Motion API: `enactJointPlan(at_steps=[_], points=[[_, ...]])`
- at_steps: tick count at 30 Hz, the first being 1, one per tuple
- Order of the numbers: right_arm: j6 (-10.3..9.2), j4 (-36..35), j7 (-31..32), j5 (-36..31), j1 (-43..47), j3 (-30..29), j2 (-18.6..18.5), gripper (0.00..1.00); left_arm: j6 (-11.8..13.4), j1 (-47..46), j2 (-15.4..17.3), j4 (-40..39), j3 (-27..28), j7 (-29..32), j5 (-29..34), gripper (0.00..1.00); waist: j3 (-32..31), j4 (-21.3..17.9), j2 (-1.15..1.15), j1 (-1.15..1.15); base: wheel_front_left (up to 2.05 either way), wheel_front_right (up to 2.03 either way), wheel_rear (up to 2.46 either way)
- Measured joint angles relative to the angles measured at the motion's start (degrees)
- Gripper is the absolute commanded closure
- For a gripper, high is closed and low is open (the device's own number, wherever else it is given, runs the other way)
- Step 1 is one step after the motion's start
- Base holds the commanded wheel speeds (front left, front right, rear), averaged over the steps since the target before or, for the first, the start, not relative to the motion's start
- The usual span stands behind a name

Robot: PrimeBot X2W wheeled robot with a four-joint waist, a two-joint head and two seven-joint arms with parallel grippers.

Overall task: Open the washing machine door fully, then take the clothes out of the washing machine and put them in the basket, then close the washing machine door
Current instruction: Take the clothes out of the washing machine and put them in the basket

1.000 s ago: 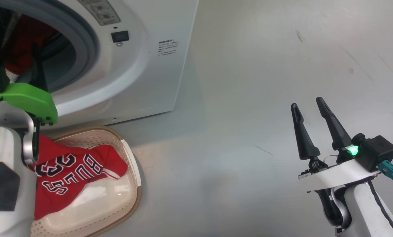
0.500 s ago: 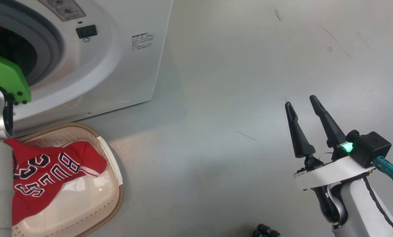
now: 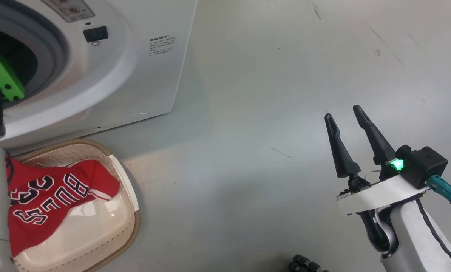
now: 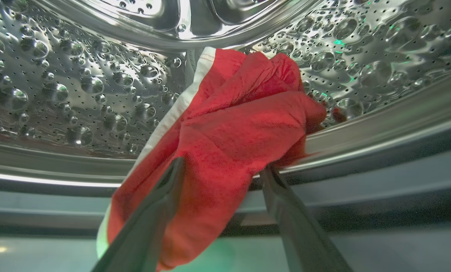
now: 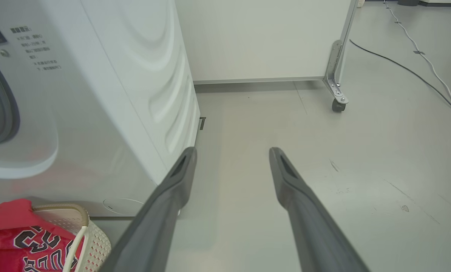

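- one red basketball jersey with dark letters point(image 3: 55, 192) already lies in the small cream plastic basket with a brown rim point(image 3: 136, 226), in front of the big white washing machine point(image 3: 142, 75).
- our head turned, so the whole picture slid left; the basket itself stayed put.
- our left gripper point(image 4: 222, 166) has gone deeper into the shiny steel drum point(image 4: 59, 94); its fingers stand wide apart, either side of a red cloth with white trim point(image 4: 240, 124), not pinching yet.
- our right gripper point(image 3: 342, 112) is wide open and empty.
- we think a squeeze comes next.
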Motion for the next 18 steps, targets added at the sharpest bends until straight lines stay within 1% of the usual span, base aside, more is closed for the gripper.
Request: enactJointPlan(at_steps=[7, 8, 9, 18], points=[[0.01, -0.1, 0.0, -0.2, -0.7, 0.0, 0.0, 0.0, 0.3, -1.2, 0.0, 3.3, 0.6, 0.9, -0.1, 0.0, 0.3, -0.1, 0.0, 0.0, 0.0, 0.0, 0.0], [0.01, -0.1, 0.0, -0.2, -0.8, 0.0, 0.0, 0.0, 0.3, -1.3, 0.0, 3.4, 0.6, 0.9, -0.1, 0.6, 0.3, -0.1, 0.0, 0.0, 0.0, 0.0, 0.0], [0.01, -0.1, 0.0, -0.3, -0.8, 0.0, 0.0, 0.0, 0.3, -1.6, 0.0, 3.7, 0.6, 0.9, -0.1, 1.0, 0.4, -0.1, 0.0, 0.0, 0.0, 0.0, 0.0], [0.02, -0.1, 0.0, -0.5, -1.0, -0.3, 0.0, 0.0, 0.3, -2.5, -0.1, 6.1, 0.3, -1.6, 0.2, 1.0, 0.2, 0.2, 0.0, 0.0, 0.0, 0.0, 0.0]])
